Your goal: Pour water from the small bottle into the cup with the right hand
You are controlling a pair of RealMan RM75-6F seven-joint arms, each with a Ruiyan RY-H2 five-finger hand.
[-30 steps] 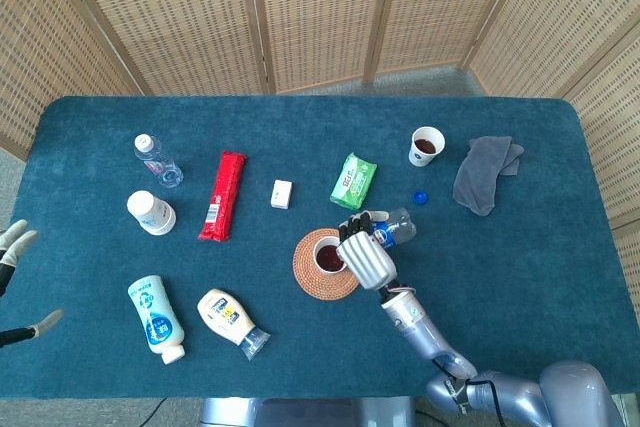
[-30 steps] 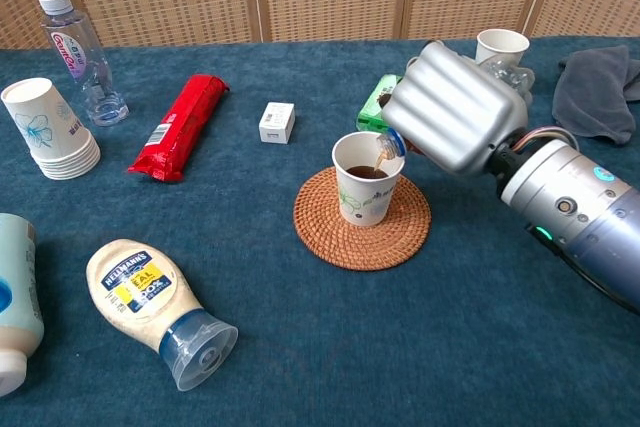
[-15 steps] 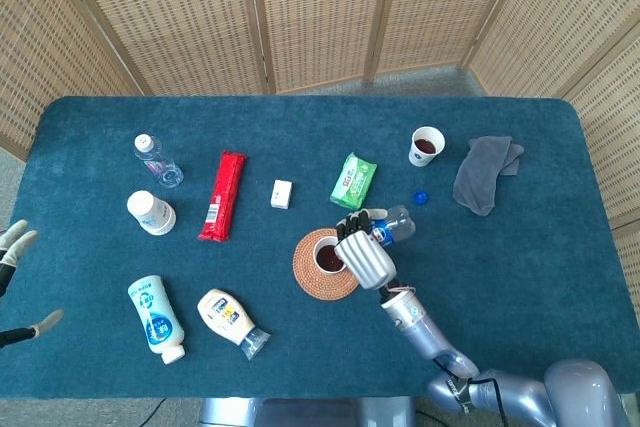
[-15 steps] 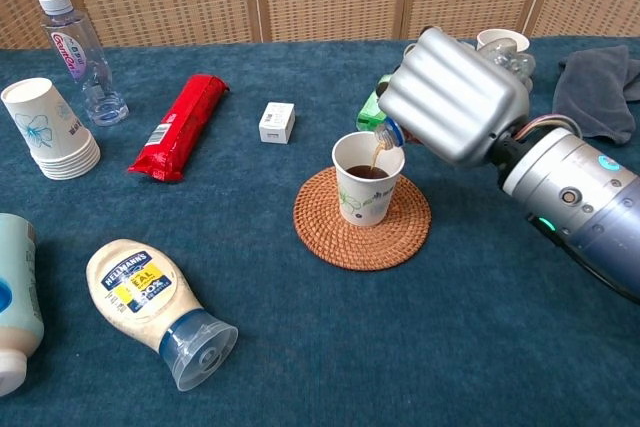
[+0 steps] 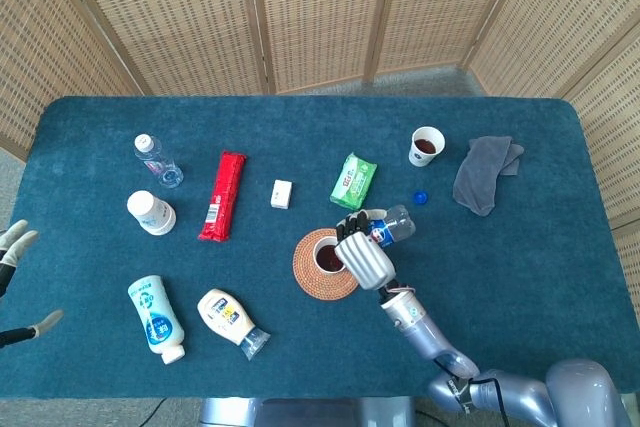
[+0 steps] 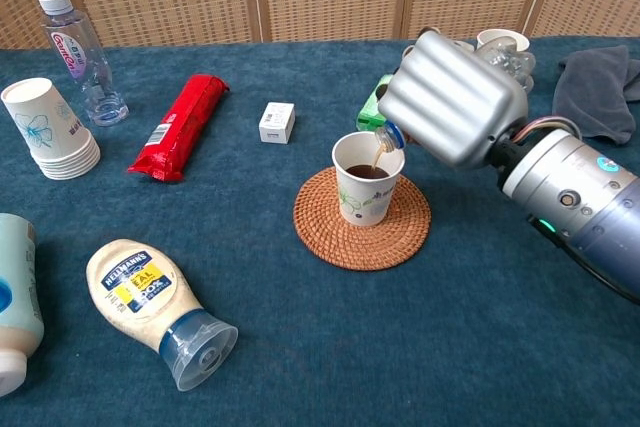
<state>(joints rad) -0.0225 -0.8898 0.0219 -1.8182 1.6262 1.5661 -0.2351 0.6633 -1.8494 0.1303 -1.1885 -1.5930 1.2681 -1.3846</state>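
My right hand (image 6: 455,97) (image 5: 365,255) grips the small bottle (image 5: 392,226), tipped with its mouth (image 6: 389,137) over the paper cup (image 6: 367,179) (image 5: 327,253). A thin brown stream runs from the mouth into the cup, which holds dark liquid. The cup stands upright on a round woven coaster (image 6: 362,219) (image 5: 325,265). Most of the bottle is hidden behind the hand in the chest view. My left hand (image 5: 18,282) shows only at the far left edge of the head view, fingers apart, holding nothing.
A blue bottle cap (image 5: 421,197) lies right of the bottle. Around the table are a green packet (image 5: 354,180), a white box (image 6: 276,122), a red packet (image 6: 178,126), a clear bottle (image 6: 80,57), stacked cups (image 6: 50,129), a mayonnaise bottle (image 6: 155,310), a second filled cup (image 5: 426,146) and a grey cloth (image 5: 486,172).
The right hand has raised and tipped the bottle a little more over the cup; between half a second ago and now it has hardly moved. The stream keeps flowing.
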